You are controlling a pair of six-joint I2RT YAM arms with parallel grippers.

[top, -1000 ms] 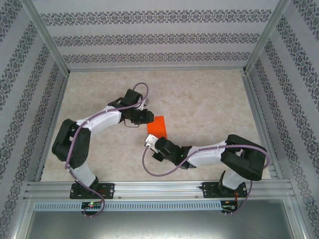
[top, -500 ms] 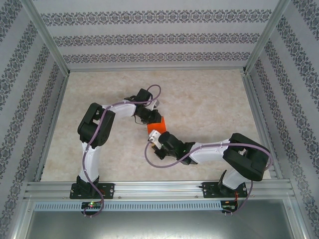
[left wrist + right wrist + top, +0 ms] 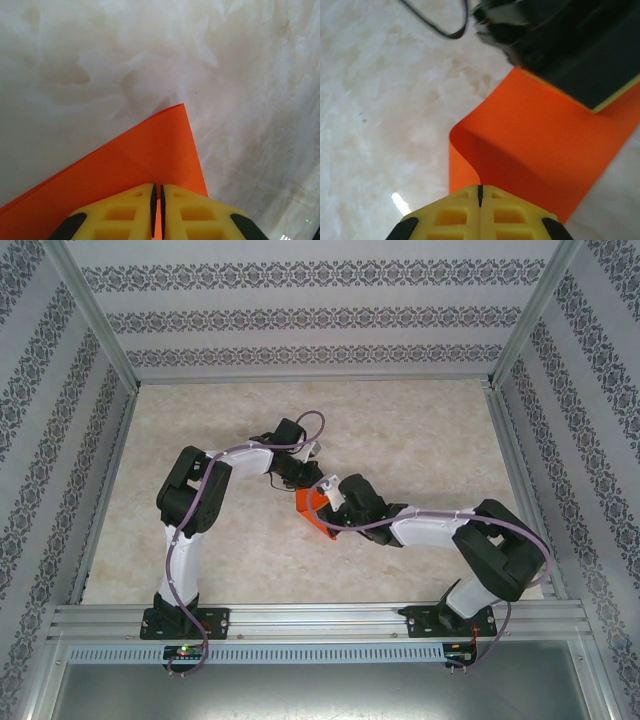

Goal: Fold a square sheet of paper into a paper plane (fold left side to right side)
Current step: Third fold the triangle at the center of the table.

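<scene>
The square sheet of paper point(image 3: 310, 516) is bright orange and lies at the table's middle, partly curled over on itself. In the right wrist view the paper point(image 3: 545, 150) bends in a rounded loop at its left side, and its upper layer runs into my right gripper point(image 3: 480, 189), which is shut on that layer. My right gripper point(image 3: 323, 502) hovers over the sheet. My left gripper point(image 3: 297, 480) sits at the paper's far edge. Its jaws point(image 3: 156, 192) stand almost together with a thin slit, tips down on the flat orange paper point(image 3: 150, 155), whose corner points away.
Beige marbled tabletop point(image 3: 420, 440) spreads on all sides, fenced by aluminium rails point(image 3: 310, 618) and patterned walls. The left arm's dark finger body point(image 3: 580, 55) and a black cable loop point(image 3: 455, 30) crowd the far end of the paper.
My left arm swung in and set its gripper on the paper's far edge, jaws narrowing. My right gripper moved up and to the right with the near edge, curling the sheet over.
</scene>
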